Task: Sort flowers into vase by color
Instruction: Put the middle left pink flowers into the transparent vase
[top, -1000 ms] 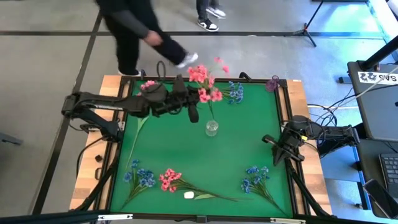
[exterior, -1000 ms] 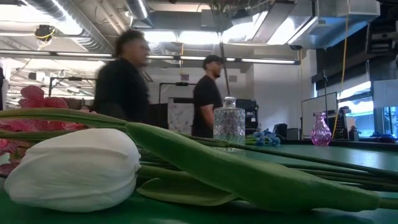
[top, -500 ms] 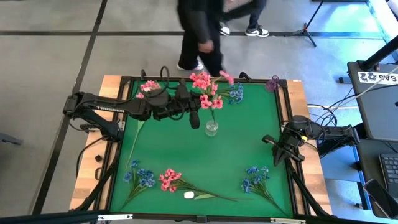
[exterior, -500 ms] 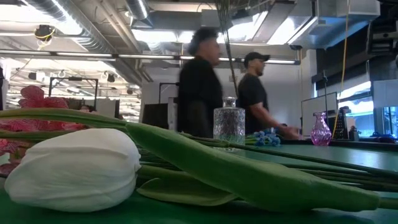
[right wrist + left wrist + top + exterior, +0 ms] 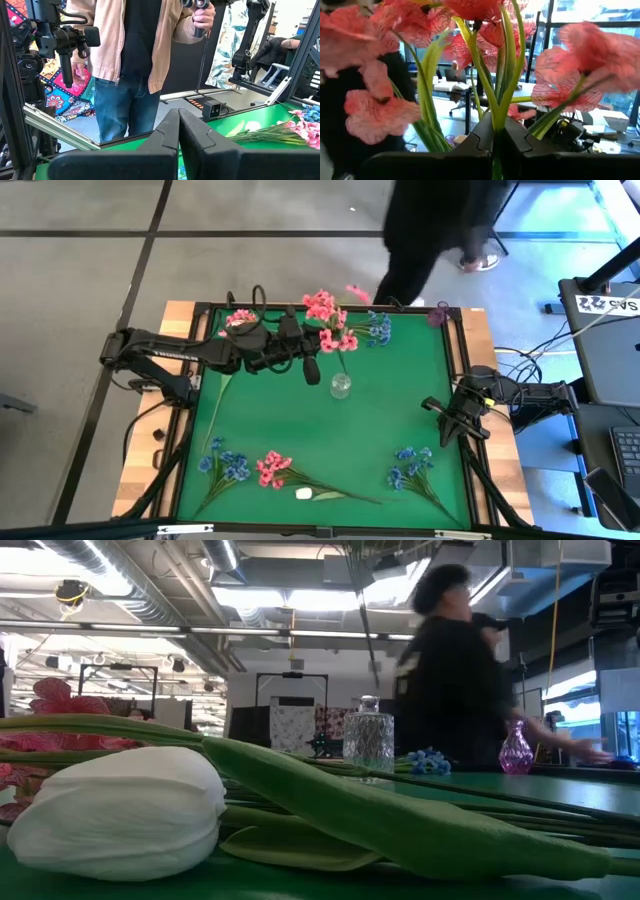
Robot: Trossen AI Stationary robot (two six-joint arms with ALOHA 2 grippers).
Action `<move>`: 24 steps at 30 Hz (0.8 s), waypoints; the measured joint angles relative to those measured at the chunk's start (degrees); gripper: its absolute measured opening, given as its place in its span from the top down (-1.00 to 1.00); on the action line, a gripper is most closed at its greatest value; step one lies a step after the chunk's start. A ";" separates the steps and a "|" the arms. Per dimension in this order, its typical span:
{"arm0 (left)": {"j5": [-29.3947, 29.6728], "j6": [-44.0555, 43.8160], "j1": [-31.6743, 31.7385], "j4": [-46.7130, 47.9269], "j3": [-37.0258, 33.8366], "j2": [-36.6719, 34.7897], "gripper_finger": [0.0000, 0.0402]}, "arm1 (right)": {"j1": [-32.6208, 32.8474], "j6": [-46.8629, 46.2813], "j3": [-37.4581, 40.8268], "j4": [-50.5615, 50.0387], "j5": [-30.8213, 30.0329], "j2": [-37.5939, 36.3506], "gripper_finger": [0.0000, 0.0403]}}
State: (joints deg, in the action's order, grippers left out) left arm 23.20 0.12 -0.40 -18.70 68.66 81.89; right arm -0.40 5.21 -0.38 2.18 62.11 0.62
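My left gripper (image 5: 313, 368) is shut on a pink sprig (image 5: 331, 321), whose blooms fill the left wrist view (image 5: 485, 20). The sprig's stem runs down into the clear glass vase (image 5: 341, 386), which also shows in the low view (image 5: 368, 735). A small purple vase (image 5: 438, 313) stands at the far right. Loose on the green mat lie a pink sprig (image 5: 238, 318), blue sprigs (image 5: 378, 328) (image 5: 225, 465) (image 5: 410, 465), another pink sprig (image 5: 272, 468) and a white bud (image 5: 304, 493) (image 5: 120, 810). My right gripper (image 5: 452, 418) waits shut at the table's right side. My left gripper pinches the pink sprig's green stem (image 5: 496, 131) between its two fingers, below the blooms and above the vase. The fingers lie across the stem. The sprig stands nearly upright, blooms above the fingers, with its lower end in the clear vase (image 5: 341, 386).
The mat's raised dark frame (image 5: 330, 308) bounds the work area. A person (image 5: 455, 680) moves just beyond the far edge, near the purple vase (image 5: 516, 748). Bare green mat (image 5: 380, 420) lies between the clear vase and the near flowers.
The held pink sprig has tipped a little above the clear vase, while its lower end has stayed in the vase. A person has walked along the far edge from the table's left toward its right.
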 joint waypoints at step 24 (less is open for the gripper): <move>-5.61 -15.26 3.61 14.47 -0.02 3.76 0.54 | 0.00 0.00 0.00 0.63 -0.04 0.00 0.96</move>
State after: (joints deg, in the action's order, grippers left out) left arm 17.59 -15.14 3.21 -4.22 68.64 85.65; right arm -0.40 5.21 -0.38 2.81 62.06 0.62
